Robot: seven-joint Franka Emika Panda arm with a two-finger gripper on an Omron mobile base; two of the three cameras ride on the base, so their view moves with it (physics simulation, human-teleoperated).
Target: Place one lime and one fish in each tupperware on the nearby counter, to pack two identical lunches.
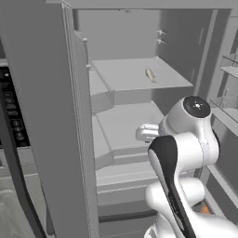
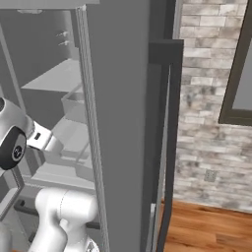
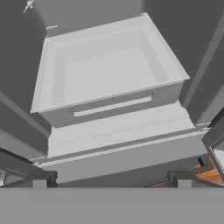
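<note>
Nearest to the left base camera stands the open fridge door, a tall grey slab that hides the left part of the fridge, with the robot arm rising at the lower right in front of the lower shelves. Behind them the fridge interior shows 2 grey shelves one above the other. On the upper shelf lies 1 fish — small, slim and pale tan, alone near the middle right of the shelf, with its long axis running from front to back and leaning slightly to one side; which end is the head I cannot tell. In the hand view the gripper looks down on an empty grey drawer bin — its 2 dark fingertips stand wide apart at the bottom and hold nothing. From the right base camera, a brick wall and a wooden floor lie beside the fridge.
</note>
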